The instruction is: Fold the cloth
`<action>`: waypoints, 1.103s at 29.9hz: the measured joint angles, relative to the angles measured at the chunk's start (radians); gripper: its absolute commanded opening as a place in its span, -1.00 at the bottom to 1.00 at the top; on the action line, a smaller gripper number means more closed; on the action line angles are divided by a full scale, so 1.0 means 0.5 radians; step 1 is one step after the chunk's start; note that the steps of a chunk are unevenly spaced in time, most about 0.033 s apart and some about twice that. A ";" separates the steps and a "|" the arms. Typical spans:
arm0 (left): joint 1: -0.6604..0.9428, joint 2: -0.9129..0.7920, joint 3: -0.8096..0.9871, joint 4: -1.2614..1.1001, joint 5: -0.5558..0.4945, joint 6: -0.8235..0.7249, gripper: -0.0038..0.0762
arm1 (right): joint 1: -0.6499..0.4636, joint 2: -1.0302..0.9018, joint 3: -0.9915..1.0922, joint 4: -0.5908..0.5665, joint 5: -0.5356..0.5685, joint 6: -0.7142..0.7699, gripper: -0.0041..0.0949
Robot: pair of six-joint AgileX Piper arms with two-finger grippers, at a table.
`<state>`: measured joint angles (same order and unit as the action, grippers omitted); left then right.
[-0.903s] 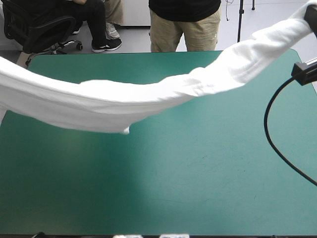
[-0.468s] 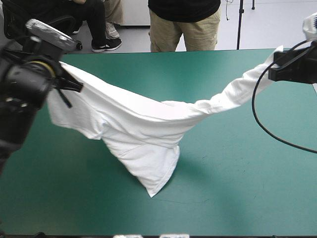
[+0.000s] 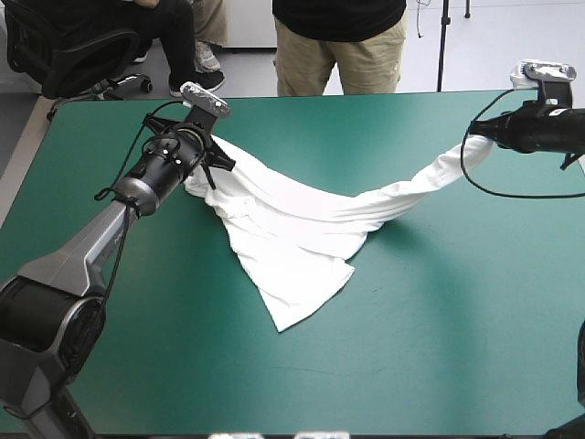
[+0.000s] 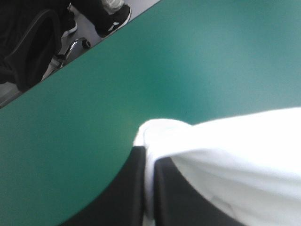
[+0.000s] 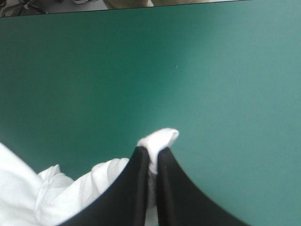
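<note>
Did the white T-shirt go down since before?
Yes. The T-shirt has come down toward the table. Earlier it hung stretched above the teal-green cover. Now its middle part lies spread on it.

The right gripper held its black fingers almost together, a small white tip of the T-shirt pinched between them — more of the cloth was bunched beside the gripper, and the teal-green cover spread ahead.
</note>
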<state>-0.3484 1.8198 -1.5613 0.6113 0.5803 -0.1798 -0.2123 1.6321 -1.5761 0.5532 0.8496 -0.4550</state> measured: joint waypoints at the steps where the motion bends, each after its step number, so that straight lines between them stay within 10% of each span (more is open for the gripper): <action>1: 0.012 0.029 0.000 0.004 -0.072 -0.023 -0.92 | 0.000 0.059 0.000 0.000 -0.045 -0.005 -0.83; 5: 0.044 0.103 -0.017 -0.006 -0.227 -0.061 -0.73 | 0.000 0.277 -0.025 0.002 -0.095 -0.009 -0.47; 13: 0.069 0.179 -0.023 -0.174 -0.202 -0.063 0.48 | 0.000 0.535 -0.101 0.008 -0.100 -0.009 -0.06; 33: -0.164 -0.612 0.188 -1.386 0.649 1.110 0.19 | 0.000 -0.049 -0.495 -0.209 0.518 0.135 -0.07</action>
<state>-0.4302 1.5140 -1.4673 -0.0820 0.9047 0.3751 -0.2123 1.6076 -1.8235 0.4488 1.1086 -0.3875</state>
